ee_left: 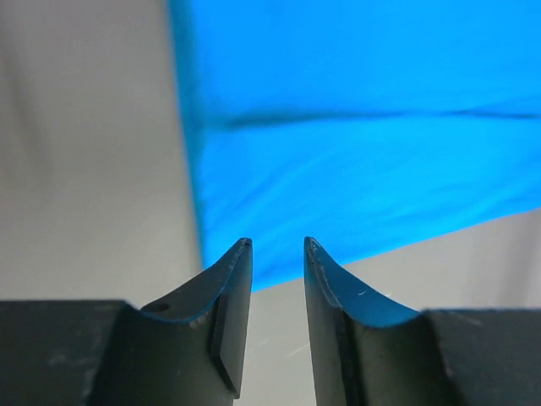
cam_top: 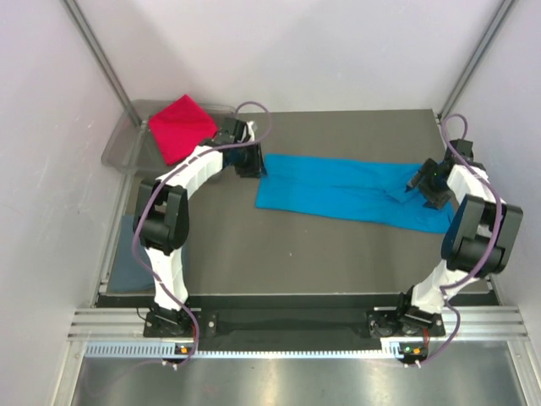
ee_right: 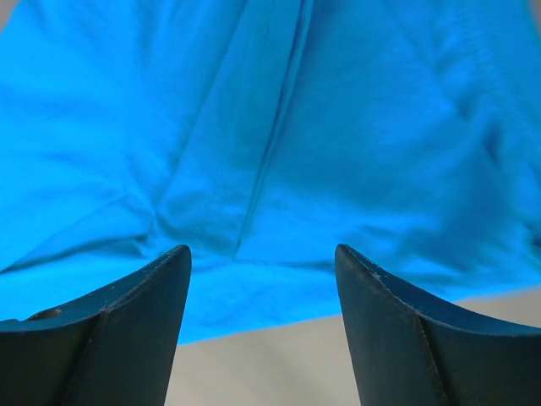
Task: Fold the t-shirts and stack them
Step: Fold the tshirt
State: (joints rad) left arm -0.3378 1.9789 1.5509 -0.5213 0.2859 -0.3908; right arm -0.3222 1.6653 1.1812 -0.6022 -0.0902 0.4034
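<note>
The turquoise-blue t-shirt (cam_top: pixel 347 190) lies flat as a long folded strip across the middle of the table. My left gripper (cam_top: pixel 256 166) is at its left end. In the left wrist view the gripper (ee_left: pixel 276 243) is narrowly open and empty, just short of the shirt's corner (ee_left: pixel 355 152). My right gripper (cam_top: pixel 412 184) is over the shirt's right end. In the right wrist view it (ee_right: pixel 262 249) is wide open and empty above the wrinkled cloth edge (ee_right: pixel 270 127). The crimson red t-shirt (cam_top: pixel 180 127) lies folded in the tray. The slate grey-blue t-shirt (cam_top: pixel 125 254) lies on the table's front left corner.
The clear grey plastic tray (cam_top: pixel 118 148) stands at the back left corner, beside the left arm. White walls and slanted metal posts close in the back and sides. The dark table (cam_top: pixel 279 254) ends at a metal rail at the front.
</note>
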